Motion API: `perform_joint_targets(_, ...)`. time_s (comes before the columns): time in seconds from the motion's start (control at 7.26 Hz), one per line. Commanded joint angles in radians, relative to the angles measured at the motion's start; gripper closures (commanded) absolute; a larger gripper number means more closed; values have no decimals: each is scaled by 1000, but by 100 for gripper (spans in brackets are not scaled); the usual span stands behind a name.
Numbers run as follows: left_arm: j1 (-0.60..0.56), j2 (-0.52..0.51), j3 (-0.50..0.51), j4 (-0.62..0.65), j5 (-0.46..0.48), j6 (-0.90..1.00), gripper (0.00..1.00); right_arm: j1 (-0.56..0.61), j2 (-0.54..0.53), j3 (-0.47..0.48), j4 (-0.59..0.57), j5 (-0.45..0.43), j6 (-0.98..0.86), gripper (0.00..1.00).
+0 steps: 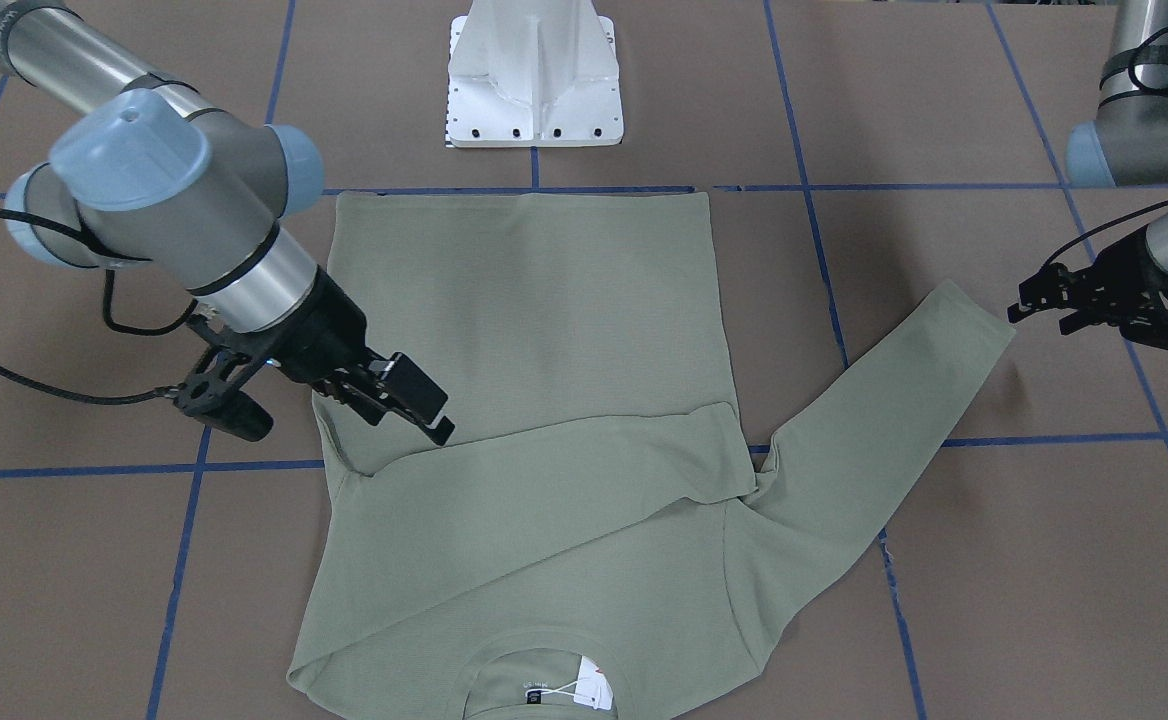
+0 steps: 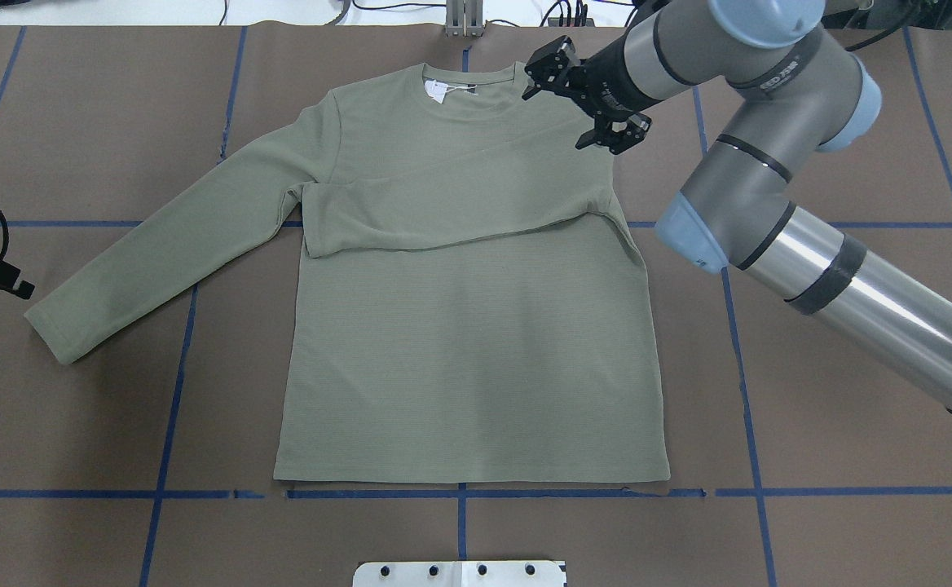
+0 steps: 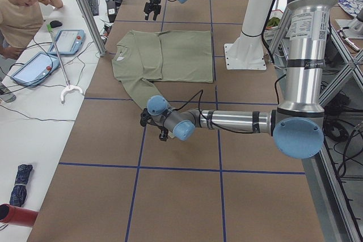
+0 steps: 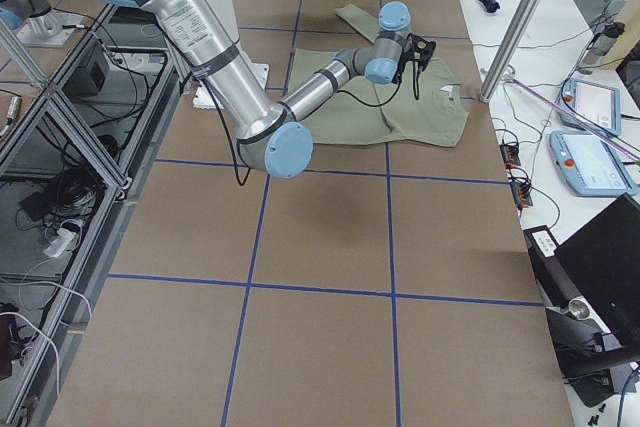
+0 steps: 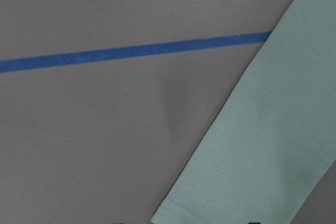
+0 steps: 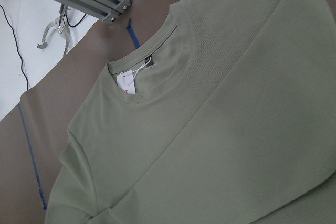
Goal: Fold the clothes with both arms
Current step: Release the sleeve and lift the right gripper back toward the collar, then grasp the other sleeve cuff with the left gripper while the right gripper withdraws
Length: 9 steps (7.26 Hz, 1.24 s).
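Note:
The sage-green shirt (image 2: 468,326) lies flat on the brown table, collar and white hang tag (image 2: 435,91) at the far edge. One sleeve is folded across the chest (image 2: 443,204). The other sleeve (image 2: 158,244) stretches out flat toward my left side. My right gripper (image 2: 545,69) hovers over the shirt's shoulder beside the collar; it looks open and holds nothing. Its wrist view shows the collar and tag (image 6: 128,82). My left gripper (image 2: 15,285) is open and empty, just off the outstretched sleeve's cuff (image 5: 226,203).
The white pedestal base (image 1: 534,80) stands at the robot's side of the table, next to the shirt's hem. Blue tape lines (image 2: 460,492) grid the brown surface. An operator (image 3: 22,4) sits with tablets beyond the far edge, next to an aluminium post (image 3: 85,9).

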Motion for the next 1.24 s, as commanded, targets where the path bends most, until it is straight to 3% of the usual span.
perform_joint_targets(0.0, 37, -1, 19, -4, 4, -1, 19, 29, -27, 15, 1, 43, -13, 0)
perform_joint_targets(1.1, 60, -35, 62, -4, 5, 6, 21, 23, -47, 29, 4, 21, -11, 0)
